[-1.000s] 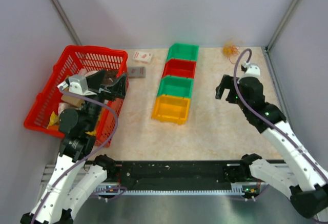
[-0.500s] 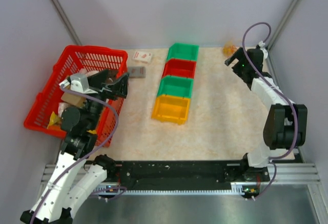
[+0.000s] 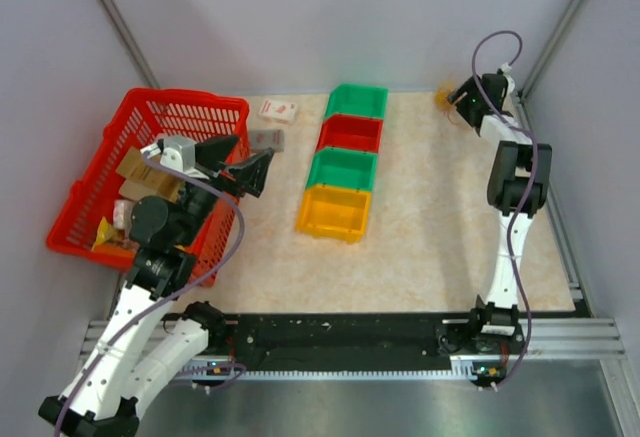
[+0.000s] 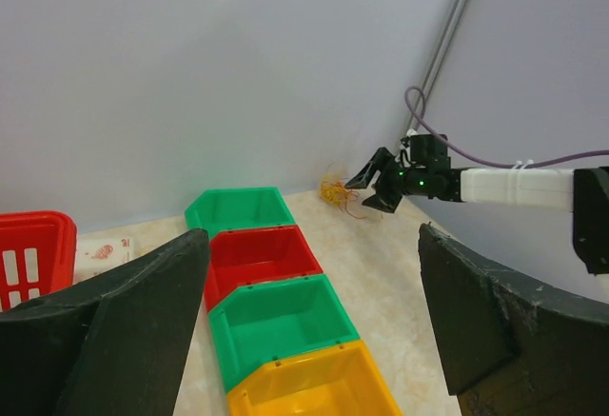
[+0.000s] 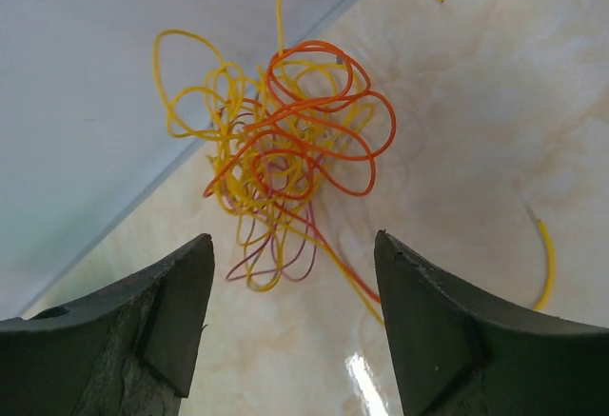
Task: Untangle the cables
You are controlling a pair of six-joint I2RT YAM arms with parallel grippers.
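Note:
The cables (image 5: 285, 149) lie as a loose tangle of yellow, orange and red strands in the table's far right corner, against the back wall. They also show small in the top view as cables (image 3: 445, 97) and in the left wrist view as cables (image 4: 335, 192). My right gripper (image 5: 293, 245) hovers just short of the tangle, open, with only a trailing strand passing between its fingers. The right gripper (image 3: 464, 95) is stretched far out to that corner. My left gripper (image 3: 252, 160) hangs open and empty beside the basket, facing the bins.
A red basket (image 3: 100, 172) full of items stands at the left. A row of bins runs down the middle: green (image 3: 357, 100), red (image 3: 350, 134), green (image 3: 343, 169), yellow (image 3: 334, 213). A white packet (image 3: 278, 110) and a grey piece (image 3: 266, 140) lie near the basket. Walls close in behind and right.
My right arm has reached from mid-table to the far right corner, over the cables, and its jaws have narrowed a little. My left gripper has shifted slightly right.

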